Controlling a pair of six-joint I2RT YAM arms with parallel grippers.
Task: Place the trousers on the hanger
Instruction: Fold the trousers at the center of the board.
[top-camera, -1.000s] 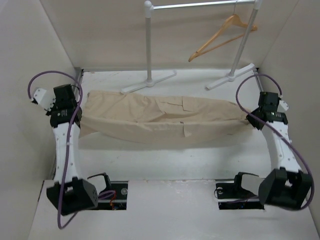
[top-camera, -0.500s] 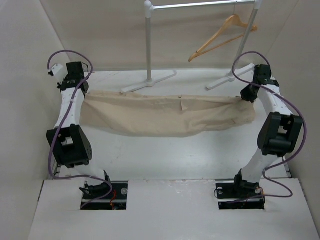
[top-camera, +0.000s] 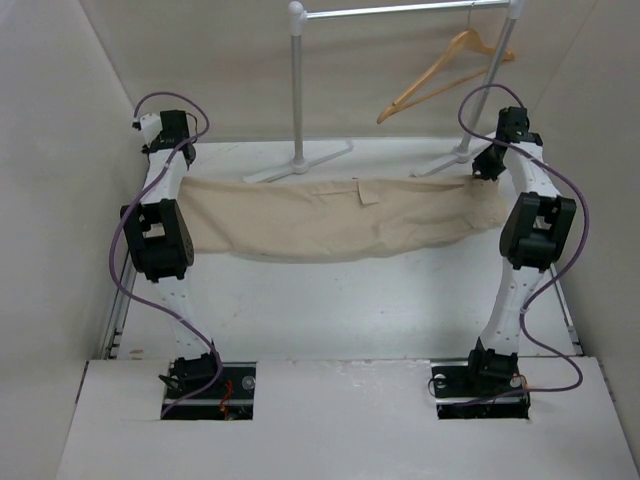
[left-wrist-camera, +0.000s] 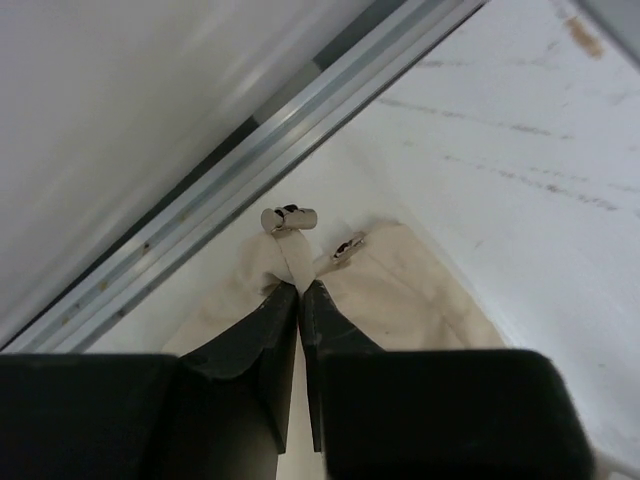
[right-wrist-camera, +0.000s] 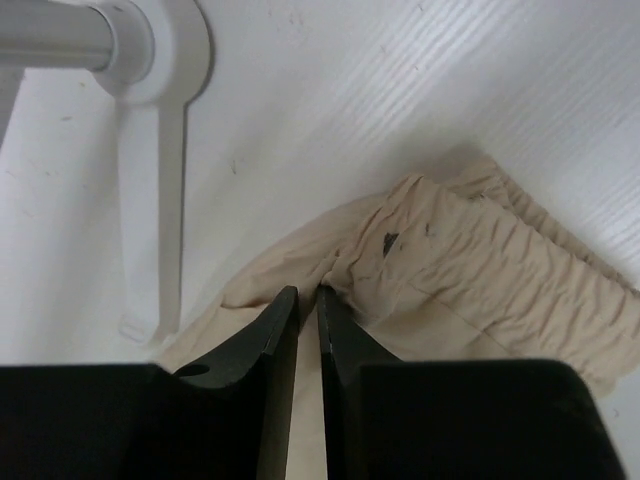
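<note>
Trousers (top-camera: 330, 215) moved rearward, both ends clamped — in end effectors (left-wrist-camera: 300, 288) (right-wrist-camera: 307, 292)

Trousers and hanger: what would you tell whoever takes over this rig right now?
The left hand is shut on one end of the trousers.
The right hand is shut on the other end, beside the gathered waistband.
The trousers stretch between the two hands across the far part of the table, sagging in the middle, just in front of the feet of the rack.
The hanger hangs bare from the rack's rail, at the far right.
Done: both ends gripped.
Left: bring the trousers to the hanger and drape them over its crossbar.
</note>
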